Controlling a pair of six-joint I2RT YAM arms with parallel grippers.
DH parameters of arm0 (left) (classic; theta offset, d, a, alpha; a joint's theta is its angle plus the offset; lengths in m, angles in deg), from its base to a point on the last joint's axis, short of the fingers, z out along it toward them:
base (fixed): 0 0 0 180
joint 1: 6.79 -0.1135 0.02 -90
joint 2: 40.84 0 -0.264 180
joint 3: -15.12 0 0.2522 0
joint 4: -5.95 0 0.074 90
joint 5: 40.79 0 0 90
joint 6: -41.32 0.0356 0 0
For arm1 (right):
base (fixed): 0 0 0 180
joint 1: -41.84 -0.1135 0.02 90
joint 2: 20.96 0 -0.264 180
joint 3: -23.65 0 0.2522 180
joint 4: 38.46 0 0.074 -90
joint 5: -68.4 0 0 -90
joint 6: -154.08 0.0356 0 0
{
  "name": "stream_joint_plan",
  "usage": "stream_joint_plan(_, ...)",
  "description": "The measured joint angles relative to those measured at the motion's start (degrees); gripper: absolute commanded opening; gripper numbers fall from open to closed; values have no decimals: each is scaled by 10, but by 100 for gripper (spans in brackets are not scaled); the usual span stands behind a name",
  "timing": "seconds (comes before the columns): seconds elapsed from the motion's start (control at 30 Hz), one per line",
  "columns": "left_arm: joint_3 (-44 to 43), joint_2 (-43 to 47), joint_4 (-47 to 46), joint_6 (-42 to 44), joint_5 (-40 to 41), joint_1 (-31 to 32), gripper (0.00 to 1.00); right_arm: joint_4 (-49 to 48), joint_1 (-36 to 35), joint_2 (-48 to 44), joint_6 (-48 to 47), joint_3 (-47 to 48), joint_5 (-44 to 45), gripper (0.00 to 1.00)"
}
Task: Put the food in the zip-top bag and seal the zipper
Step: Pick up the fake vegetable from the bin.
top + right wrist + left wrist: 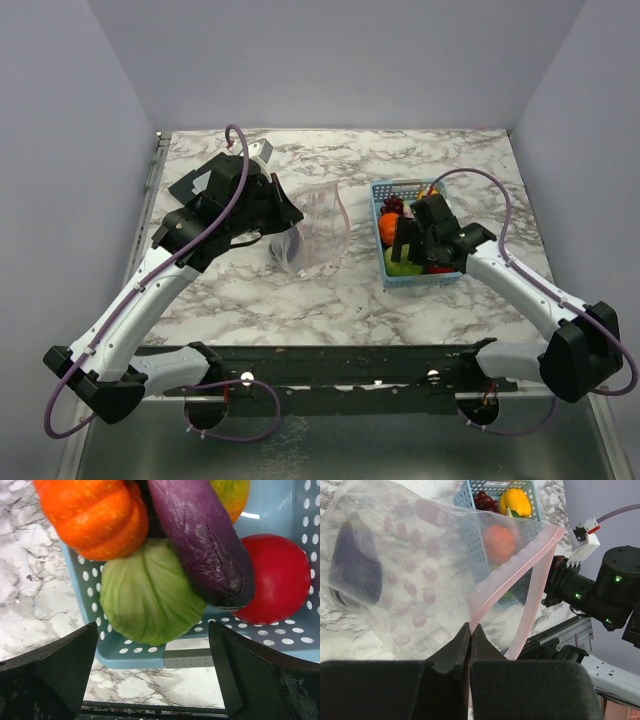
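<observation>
Left claw (470,631) clamps tight on the zip-top bag (425,575), one eggplant (355,562) inside. Right claw (152,630) gapes wide, empty, over the blue basket (280,641) of pumpkin (95,515), cabbage (147,597), tomato (280,577) and second eggplant (205,540).

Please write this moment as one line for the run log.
left claw: shut on zip-top bag mouth | right claw: open over basket | in bag: one eggplant | zipper: unsealed
</observation>
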Motion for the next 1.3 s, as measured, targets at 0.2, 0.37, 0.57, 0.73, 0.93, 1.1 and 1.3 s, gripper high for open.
stream_joint_plan(0.2, 0, 0, 1, 2, 0, 0, 0, -19, 22, 23, 2, -14, -12, 100)
stream_joint_plan(0.37, 0, -1, 1, 3, 0, 0, 0, -43, 30, 45, 5, -25, -30, 99)
stream_joint_plan(0.57, -2, -2, 3, 4, 0, 0, 0, -71, 37, 55, 10, -35, -56, 75)
stream_joint_plan(0.73, -8, -3, 7, 7, 0, 0, 0, -81, 41, 55, 11, -40, -65, 41)
stream_joint_plan(0.93, -8, -3, 8, 10, 1, 0, 0, -68, 41, 35, 4, -38, -52, 16)
stream_joint_plan(1.1, -8, -3, 8, 12, 2, 0, 0, -35, 42, 3, -5, -11, -38, 11)
stream_joint_plan(1.3, -8, -6, 8, 13, 2, 0, 0, -11, 43, -28, -14, 34, -33, 11)
